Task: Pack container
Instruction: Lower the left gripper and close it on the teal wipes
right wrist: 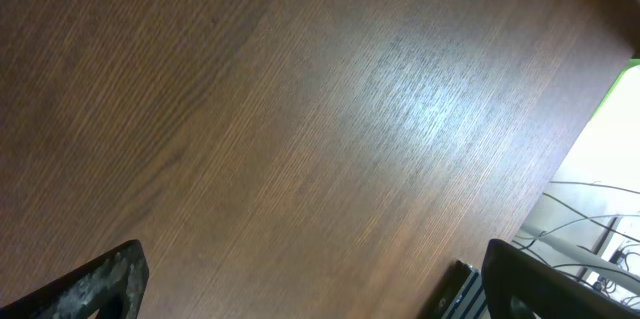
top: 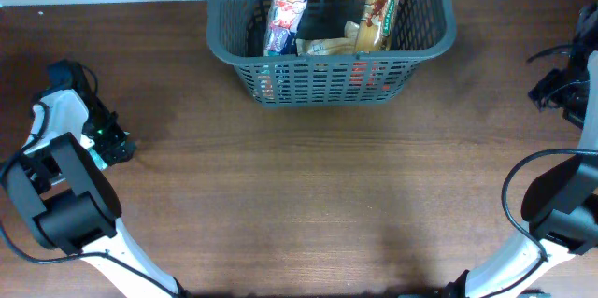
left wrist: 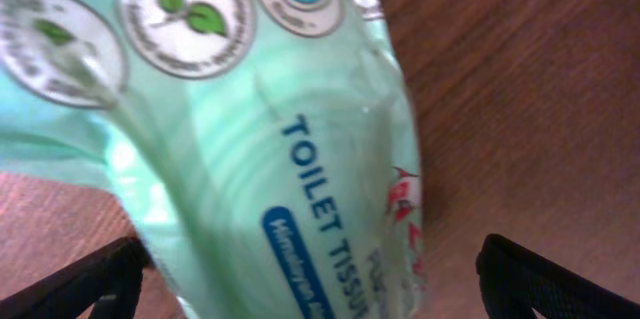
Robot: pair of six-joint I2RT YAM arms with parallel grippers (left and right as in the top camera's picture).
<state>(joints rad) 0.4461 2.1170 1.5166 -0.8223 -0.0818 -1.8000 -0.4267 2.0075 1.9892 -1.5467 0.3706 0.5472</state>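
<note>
While the left gripper (left wrist: 320, 294) stands wide around what looks like a toilet tissue pack (left wrist: 250, 149), the container (top: 329, 81) sits well apart, ahead and to its right, and the right gripper (right wrist: 320, 289) hangs wide, empty.

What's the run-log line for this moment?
left gripper: open over toilet tissue pack | right gripper: open over table | container: holds packets, toilet tissue pack not yet in
</note>
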